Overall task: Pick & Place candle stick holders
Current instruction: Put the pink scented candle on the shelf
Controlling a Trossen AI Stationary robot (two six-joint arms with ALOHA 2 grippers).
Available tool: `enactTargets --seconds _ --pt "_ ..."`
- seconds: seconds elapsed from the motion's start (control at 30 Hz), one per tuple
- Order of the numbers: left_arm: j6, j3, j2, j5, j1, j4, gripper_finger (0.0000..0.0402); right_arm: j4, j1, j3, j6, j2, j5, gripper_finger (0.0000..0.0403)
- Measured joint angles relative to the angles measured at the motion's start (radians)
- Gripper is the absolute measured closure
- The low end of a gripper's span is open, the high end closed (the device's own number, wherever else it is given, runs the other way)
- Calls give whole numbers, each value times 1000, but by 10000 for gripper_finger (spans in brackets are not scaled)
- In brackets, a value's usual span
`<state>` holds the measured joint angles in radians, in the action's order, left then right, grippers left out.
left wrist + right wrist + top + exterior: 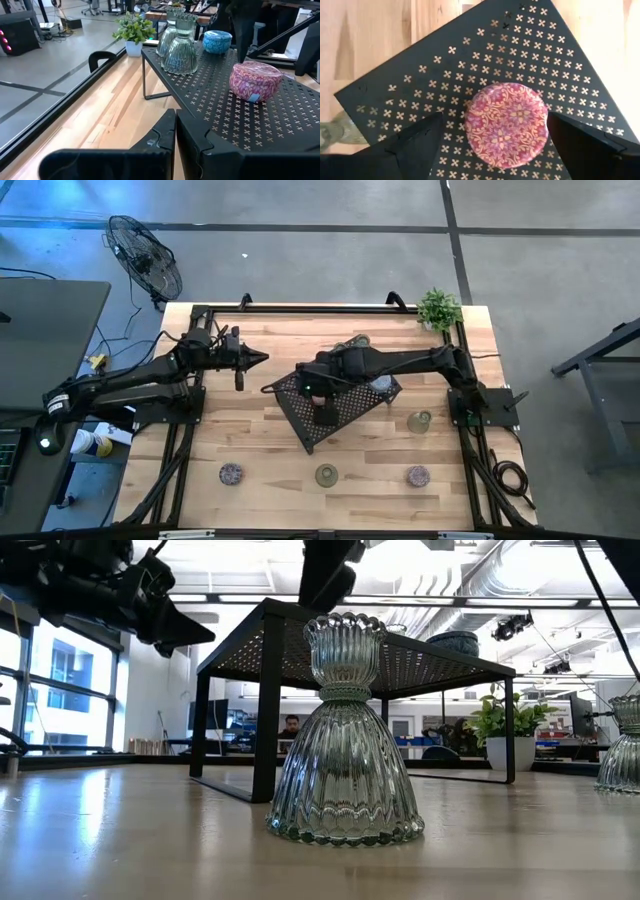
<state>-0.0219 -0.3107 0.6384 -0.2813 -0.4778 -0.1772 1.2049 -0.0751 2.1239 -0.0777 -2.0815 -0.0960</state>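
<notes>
right gripper (492,132): fingers spread wide, hanging straight over the pink patterned holder (506,124), not gripping it; sits at frame centre in the high view (322,412)
pink patterned holder: stands on the black mesh tray (560,55), between the two open fingers; in the left wrist view (255,81) it is right of centre on the tray top
left gripper (175,131): fingers pressed together, empty, just off the tray's edge; centre-left in the high view (255,359)
black mesh tray: raised on legs, frame centre, turned at an angle (350,406)
on tray too: two clear ribbed holders (179,47) and blue holder (217,41), far end
on table: clear holder (419,421) right of tray; mottled holder (231,473), clear-green holder (326,475), mottled holder (417,475) in a row along the lower edge
potted plant (438,308): upper right corner of table
</notes>
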Motion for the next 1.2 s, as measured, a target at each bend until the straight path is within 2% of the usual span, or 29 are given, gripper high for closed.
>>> enactTargets --seconds 0.27,0.67,0.9,1.2 --pt "0 0 0 0 0 0 389 -55 24 -56 32 0 -6 61" --pt "0 0 0 0 0 0 390 -44 24 -59 31 0 30 103" --pt "0 0 0 1 0 1 390 -38 20 -59 25 0 44 106" --pt "-4 -1 0 1 0 10 390 35 -19 -59 -57 43 54 107"
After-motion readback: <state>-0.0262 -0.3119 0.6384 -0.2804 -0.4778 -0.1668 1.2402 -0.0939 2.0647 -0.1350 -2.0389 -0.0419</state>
